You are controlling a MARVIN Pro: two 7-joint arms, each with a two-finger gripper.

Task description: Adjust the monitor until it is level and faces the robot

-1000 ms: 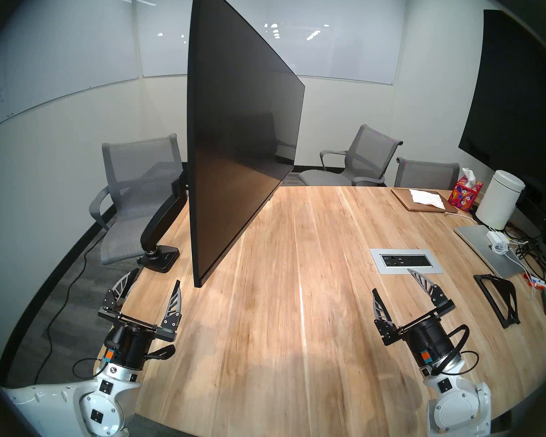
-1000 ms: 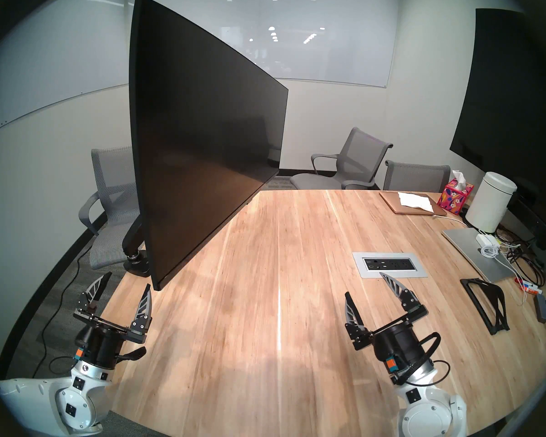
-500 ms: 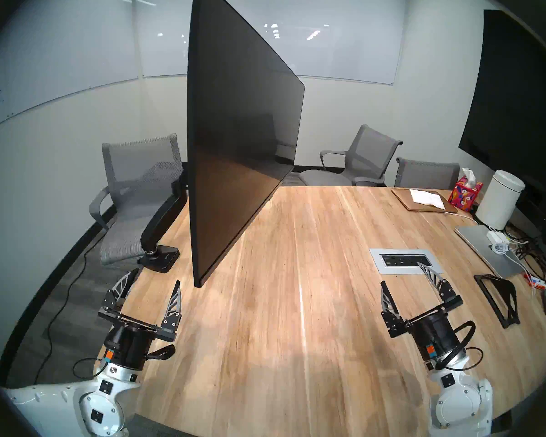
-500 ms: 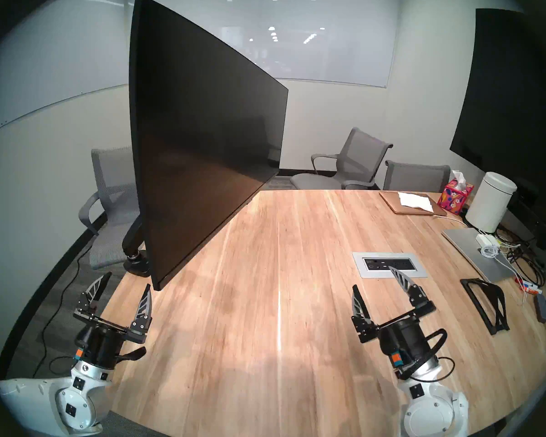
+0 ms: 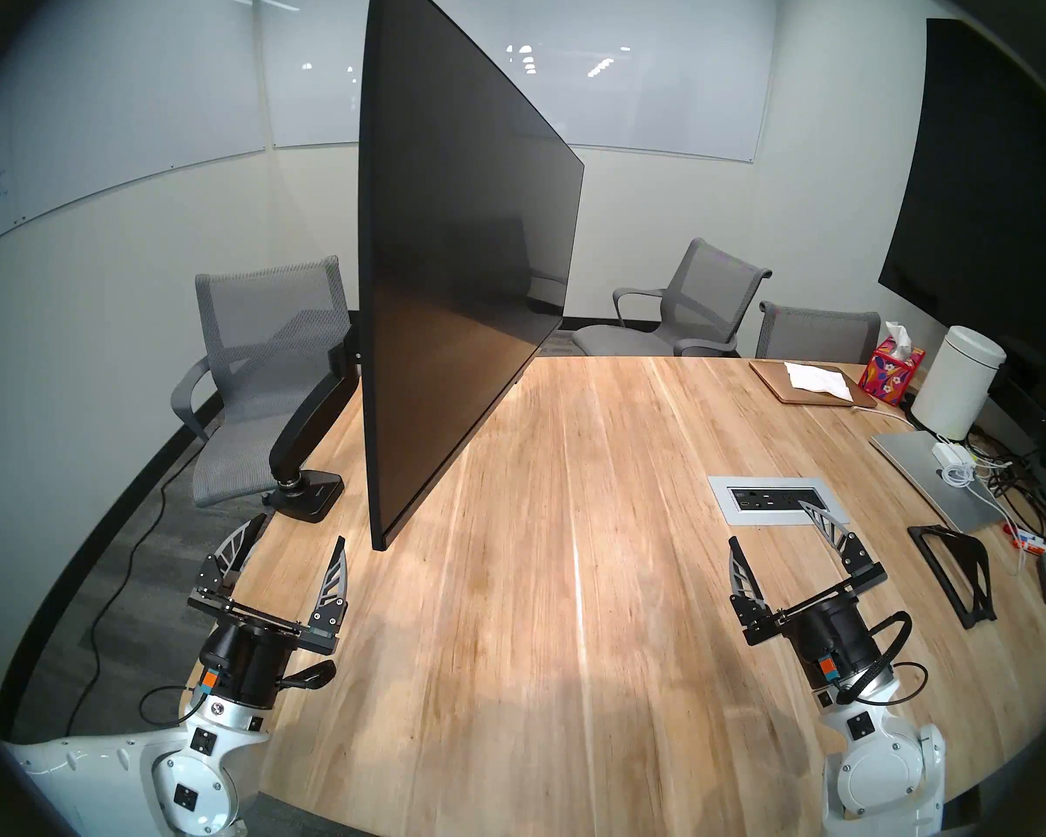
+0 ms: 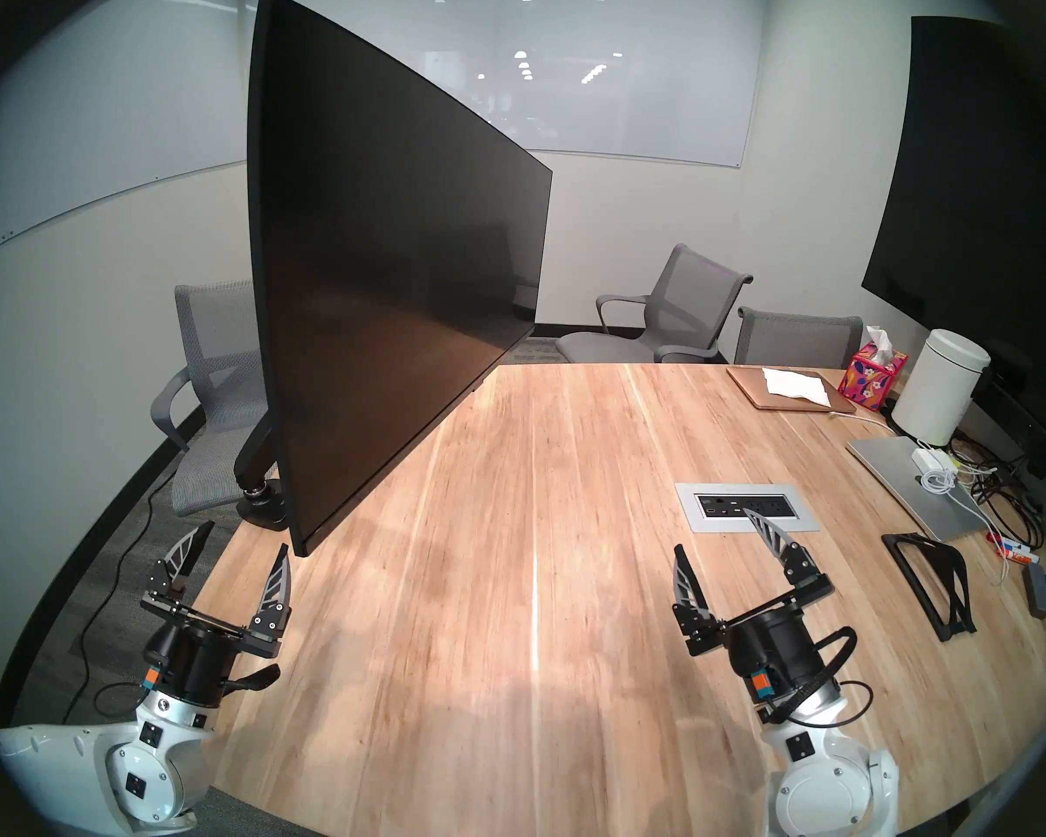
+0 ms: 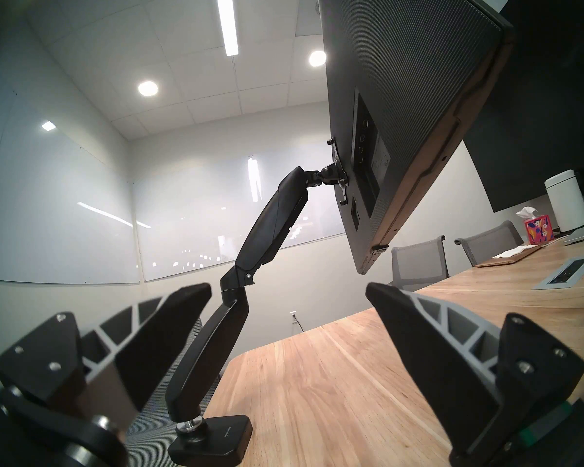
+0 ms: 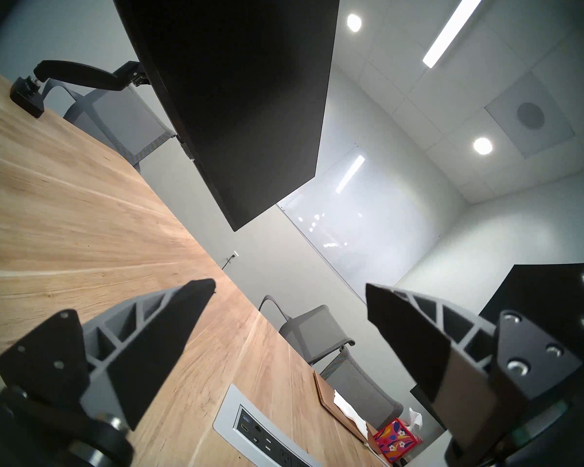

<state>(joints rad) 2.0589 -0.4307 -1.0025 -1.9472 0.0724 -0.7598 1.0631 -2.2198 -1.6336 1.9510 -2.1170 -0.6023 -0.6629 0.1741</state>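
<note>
On counter [image 5: 569, 606]: power outlet panel [image 5: 777, 499], white canister [image 5: 958, 390], tissue box [image 5: 890, 372], closed laptop [image 5: 931, 479]; grey chairs [image 5: 698, 301] around.

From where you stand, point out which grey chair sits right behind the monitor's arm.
The grey chair on the left, beside the clamp base; the other two stand at the table's far end.

A broad table of pale streaked wood planks [image 5: 569, 576] carries a grey rectangular socket panel [image 5: 777, 500] set flush. Far left of it sits a black clamp base [image 5: 312, 496]; right, a closed silver laptop [image 5: 931, 485]; beyond, a white cylindrical canister [image 5: 958, 390].
</note>
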